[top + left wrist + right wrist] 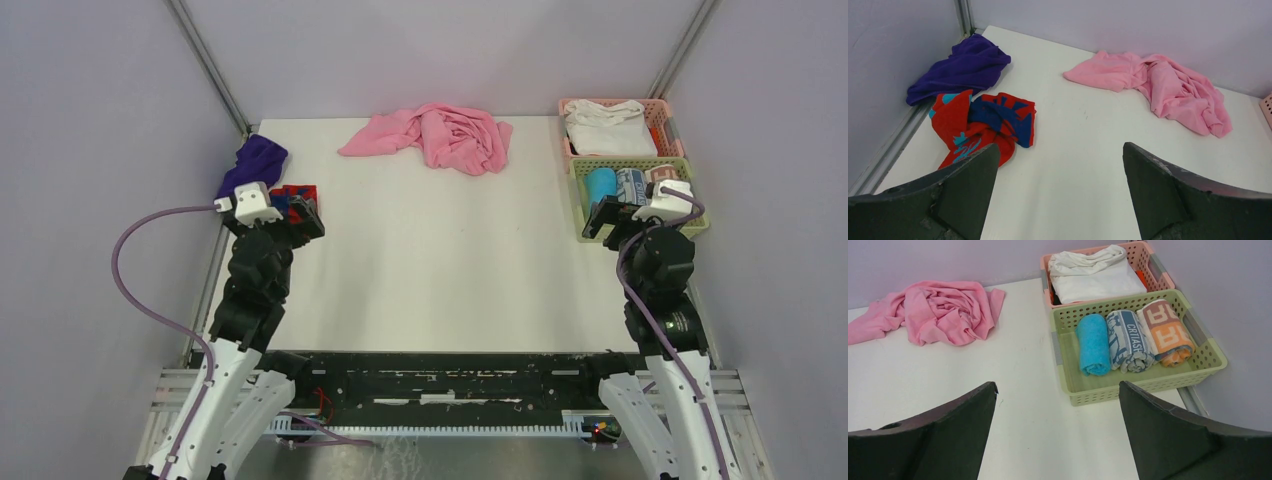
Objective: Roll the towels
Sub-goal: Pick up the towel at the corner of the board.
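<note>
Left gripper [1059, 149], gaping empty like the right gripper [1058, 386], is aiming at the unrolled red towel [979, 125] and purple towel [960, 67], upper left, for pickup.

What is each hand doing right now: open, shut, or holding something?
Left hand: open, holding nothing.
Right hand: open, holding nothing.

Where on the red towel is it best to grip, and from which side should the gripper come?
The red towel is crumpled; probably grip its raised fold on the edge facing the middle of the table, where bare surface lies beside it. Come from above on that side with the open left gripper; the purple towel and the wall crowd the other side.
</note>
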You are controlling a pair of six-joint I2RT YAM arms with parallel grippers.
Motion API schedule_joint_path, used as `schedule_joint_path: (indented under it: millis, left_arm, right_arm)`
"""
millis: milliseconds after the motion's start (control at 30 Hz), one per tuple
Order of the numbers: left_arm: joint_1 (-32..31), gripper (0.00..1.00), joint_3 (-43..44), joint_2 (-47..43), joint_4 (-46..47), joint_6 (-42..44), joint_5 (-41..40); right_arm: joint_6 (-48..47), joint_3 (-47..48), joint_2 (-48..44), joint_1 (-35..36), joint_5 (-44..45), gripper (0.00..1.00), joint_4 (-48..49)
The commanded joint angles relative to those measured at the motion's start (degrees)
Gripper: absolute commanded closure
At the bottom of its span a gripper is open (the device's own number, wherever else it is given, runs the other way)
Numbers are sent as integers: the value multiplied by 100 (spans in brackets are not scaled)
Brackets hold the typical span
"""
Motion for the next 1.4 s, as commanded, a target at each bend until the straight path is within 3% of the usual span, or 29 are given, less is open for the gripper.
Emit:
schedule_joint_path:
  millis: [0, 367, 533, 900, 1033, 1367]
  left_arm:
    - [-21, 1, -24, -24, 353, -273, -116]
    - [-16, 1, -21, 195, 360, -203, -299]
    - [-9, 1, 293, 788, 37, -123, -620]
    - [430, 3, 1927, 4092, -781, 301, -657]
    - [740, 9, 2963, 5365, -1128, 476, -634]
    - [786, 20, 4878, 7839, -2018, 1370, -966]
  right_arm:
    - [-43, 151, -10, 25, -32, 0, 239]
    - [-33, 30, -118, 25, -75, 0, 228]
    - [-48, 7, -177, 27, -199, 0, 224]
    - [26, -310, -559, 187, -357, 0, 365]
    - [24, -352, -679, 323, -355, 0, 389]
    - [2, -401, -899, 493, -179, 0, 406]
